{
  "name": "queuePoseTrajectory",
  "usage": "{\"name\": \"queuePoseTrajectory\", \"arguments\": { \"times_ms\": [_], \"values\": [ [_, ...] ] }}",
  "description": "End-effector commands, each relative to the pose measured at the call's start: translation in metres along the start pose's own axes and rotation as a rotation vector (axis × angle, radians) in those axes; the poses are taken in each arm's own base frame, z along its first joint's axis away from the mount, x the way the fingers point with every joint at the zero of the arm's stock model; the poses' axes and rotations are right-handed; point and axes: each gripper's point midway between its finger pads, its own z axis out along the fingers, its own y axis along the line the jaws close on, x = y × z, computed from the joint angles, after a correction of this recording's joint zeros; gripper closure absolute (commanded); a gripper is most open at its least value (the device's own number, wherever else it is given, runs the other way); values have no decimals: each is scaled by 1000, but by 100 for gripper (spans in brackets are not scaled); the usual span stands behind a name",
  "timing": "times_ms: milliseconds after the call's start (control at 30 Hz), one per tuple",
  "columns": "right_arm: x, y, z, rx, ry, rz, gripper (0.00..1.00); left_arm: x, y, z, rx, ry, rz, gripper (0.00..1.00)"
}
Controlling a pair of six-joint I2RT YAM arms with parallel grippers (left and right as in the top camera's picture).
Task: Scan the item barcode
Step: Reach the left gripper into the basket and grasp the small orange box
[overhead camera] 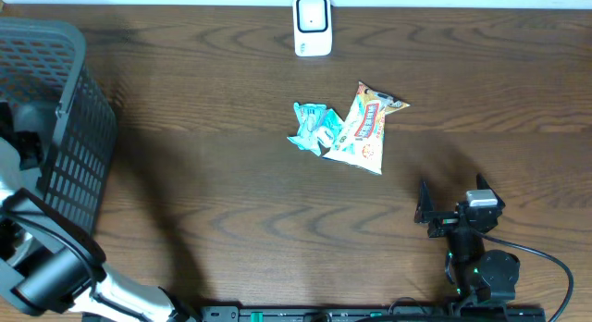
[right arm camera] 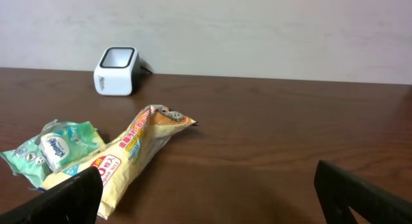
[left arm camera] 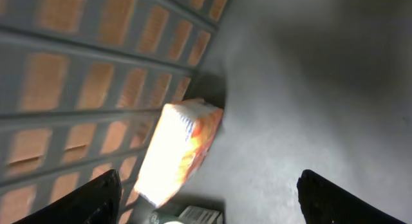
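Orange packet (left arm camera: 180,150): glossy, pillow-shaped foil, orange fading to a washed-out white under glare. It lies on the basket's smooth grey floor, ahead of the left gripper (left arm camera: 212,201) and a little left of centre between its jaws, its far end against the basket (left arm camera: 77,69) wall. The wall is a rigid plastic lattice of rectangular holes. Left jaws stand wide apart, gripping nothing and clear of the packet. A white-labelled corner shows just below the packet, too cropped for me to identify.

Right gripper (right arm camera: 212,201): jaws fully spread and empty, held low over the dark wood-grain table (right arm camera: 290,121). Ahead and left of these jaws lies a long, crinkled yellow snack bag (right arm camera: 129,159), with a rumpled teal wrapper (right arm camera: 55,147) touching its left side. Well beyond both stands the scanner (right arm camera: 116,69), a white, rounded box with a dark window.
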Motion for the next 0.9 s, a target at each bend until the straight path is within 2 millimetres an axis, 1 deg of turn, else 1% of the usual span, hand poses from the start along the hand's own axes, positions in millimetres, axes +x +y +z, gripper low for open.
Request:
{"name": "queuePoseTrajectory", "arguments": {
  "times_ms": [0, 100, 167, 300, 500, 700, 767, 867],
  "values": [
    [1, -1, 0, 6, 0, -1, 1, 14, 1, 20, 18, 41, 7, 14],
    [1, -1, 0, 6, 0, -1, 1, 23, 5, 32, 19, 68, -9, 14],
    [1, -1, 0, 6, 0, -1, 1, 28, 12, 38, 12, 73, -26, 16],
    [1, -1, 0, 6, 0, -1, 1, 33, 24, 44, -1, 71, -57, 16],
    [1, -1, 0, 6, 0, -1, 1, 28, 13, 47, 83, 26, -12, 16],
    [1, -1, 0, 6, 0, -1, 1, 37, 1, 63, 119, 60, -5, 29],
    [1, -1, 0, 6, 0, -1, 1, 39, -2, 67, 124, 68, -4, 37],
    [1, -1, 0, 6, 0, -1, 1, 38, -2, 68, 123, 66, -4, 50]
  ]
}}
